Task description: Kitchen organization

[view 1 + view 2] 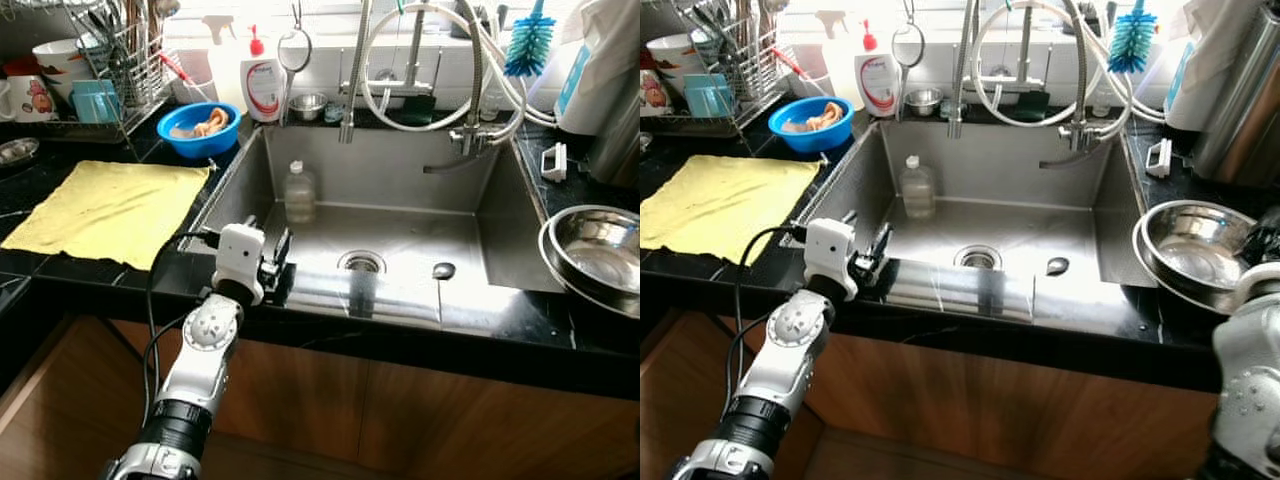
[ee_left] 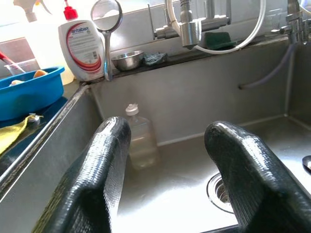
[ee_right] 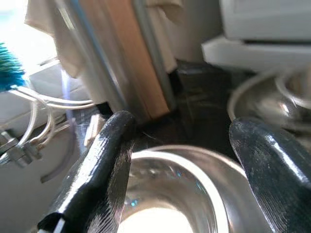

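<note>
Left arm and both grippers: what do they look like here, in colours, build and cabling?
The left arm is silver with a perforated round joint, a black ribbed cuff lower down, a white boxy wrist block and a black cable looping beside it. The left gripper and right gripper each have two long, thick, glossy black fingers with a fine textured weave.

You're facing a glossy black stone tabletop (image 1: pixel 100 275) that wraps around a recessed rectangular stainless-steel sink basin (image 1: pixel 400 190), its round drain (image 1: pixel 361 262) near the middle. Below the front edge, at 6 o'clock, run warm brown wooden cabinet fronts (image 1: pixel 400 410). At 12 o'clock a pale tiled wall ledge (image 1: pixel 330 55) sits beneath a window, and strong daylight pours in there, washing out the top and glaring off the steel.
</note>
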Robot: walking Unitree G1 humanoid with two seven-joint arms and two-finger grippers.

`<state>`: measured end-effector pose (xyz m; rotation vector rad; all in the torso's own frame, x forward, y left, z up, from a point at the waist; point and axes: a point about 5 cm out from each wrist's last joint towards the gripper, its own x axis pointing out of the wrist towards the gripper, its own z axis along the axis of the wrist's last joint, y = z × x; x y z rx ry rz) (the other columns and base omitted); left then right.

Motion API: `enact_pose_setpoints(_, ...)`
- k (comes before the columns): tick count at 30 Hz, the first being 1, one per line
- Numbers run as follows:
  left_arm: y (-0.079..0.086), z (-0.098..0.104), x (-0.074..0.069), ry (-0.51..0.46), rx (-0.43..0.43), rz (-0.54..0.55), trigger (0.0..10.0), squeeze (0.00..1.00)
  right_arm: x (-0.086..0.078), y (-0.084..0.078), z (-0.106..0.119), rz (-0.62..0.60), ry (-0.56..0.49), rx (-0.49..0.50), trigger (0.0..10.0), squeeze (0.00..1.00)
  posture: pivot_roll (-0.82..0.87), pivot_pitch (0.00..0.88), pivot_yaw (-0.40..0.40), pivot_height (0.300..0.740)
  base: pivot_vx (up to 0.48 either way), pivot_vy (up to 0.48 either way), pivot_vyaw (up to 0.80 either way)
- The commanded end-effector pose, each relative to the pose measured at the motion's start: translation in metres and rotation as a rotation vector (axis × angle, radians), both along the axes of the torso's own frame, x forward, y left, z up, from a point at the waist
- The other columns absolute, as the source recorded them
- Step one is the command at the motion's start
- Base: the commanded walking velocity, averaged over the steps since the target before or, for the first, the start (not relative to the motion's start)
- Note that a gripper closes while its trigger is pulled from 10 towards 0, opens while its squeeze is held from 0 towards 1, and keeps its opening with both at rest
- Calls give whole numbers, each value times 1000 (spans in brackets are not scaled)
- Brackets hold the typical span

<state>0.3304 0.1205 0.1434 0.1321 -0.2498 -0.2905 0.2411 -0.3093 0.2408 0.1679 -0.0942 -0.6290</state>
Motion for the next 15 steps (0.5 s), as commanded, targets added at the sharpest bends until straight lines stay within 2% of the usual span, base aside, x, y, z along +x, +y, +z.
enact_pose_setpoints(1, 1, 4, 1, -17, 9, -3, 10000, 0, 2, 7, 4, 65, 32, -59, 10000, 0, -73, 0, 58, 740, 0, 0, 0)
enact_pose_setpoints(2, 1, 4, 1, -17, 9, -3, 10000, 0, 2, 7, 6, 83, 46, -82, 10000, 0, -73, 0, 58, 740, 0, 0, 0)
enact_pose_setpoints(4, 0, 4, 2, -18, 10, -4, 10000, 0, 5, 10, 11, 201, 85, -176, 10000, 0, -78, 0, 60, 740, 0, 0, 0)
enact_pose_setpoints(6, 0, 4, 2, -17, 11, -5, 10000, 0, 9, 18, 11, 356, 123, -219, 10000, 0, -82, 0, 60, 740, 0, 0, 0)
enact_pose_setpoints(7, 1, 4, 2, -18, 12, -5, 10000, 0, 12, 26, 7, 469, 189, -269, 10000, 0, -81, 0, 61, 740, 0, 0, 0)
enact_pose_setpoints(10, 0, 4, 2, -19, 12, -5, 10000, 0, 13, 31, 3, 533, 251, -326, 10000, 0, -81, 0, 59, 740, 0, 0, 0)
enact_pose_setpoints(11, 0, 4, 2, -20, 12, -7, 10000, 0, 14, 35, -1, 588, 281, -355, 10000, 0, -78, 0, 58, 740, 0, 0, 0)
enact_pose_setpoints(15, 0, 4, 1, -21, 12, -8, 10000, 0, 15, 43, -11, 694, 347, -382, 10000, 0, -74, 0, 58, 740, 0, 0, 0)
